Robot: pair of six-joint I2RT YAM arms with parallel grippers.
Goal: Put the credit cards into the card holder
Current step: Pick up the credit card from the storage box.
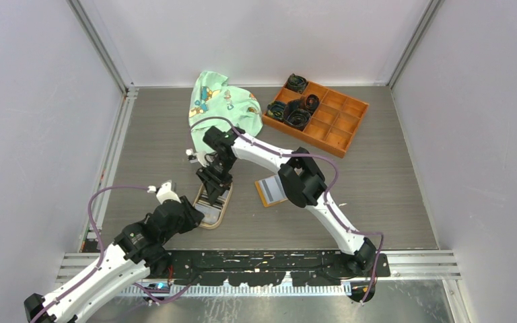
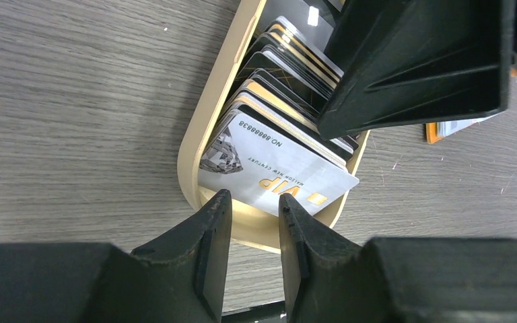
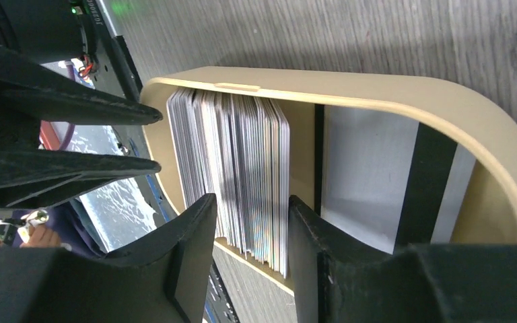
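The credit cards [image 1: 213, 200] stand as a leaning stack in a tan oval dish [image 1: 223, 214]. A silver VIP card [image 2: 276, 168] is nearest in the left wrist view. My right gripper [image 1: 214, 180] is over the dish, open, and its fingers straddle the top edges of the stack [image 3: 242, 155]. One card with a black stripe [image 3: 390, 175] lies flat in the dish. My left gripper [image 2: 254, 208] is narrowly open and empty at the dish's near rim [image 2: 262, 232]. The orange card holder [image 1: 270, 191] lies open on the table, partly hidden by the right arm.
An orange compartmented tray [image 1: 336, 128] with dark coiled items stands at the back right. A green patterned cloth [image 1: 219, 101] lies at the back middle. White walls enclose the table on three sides.
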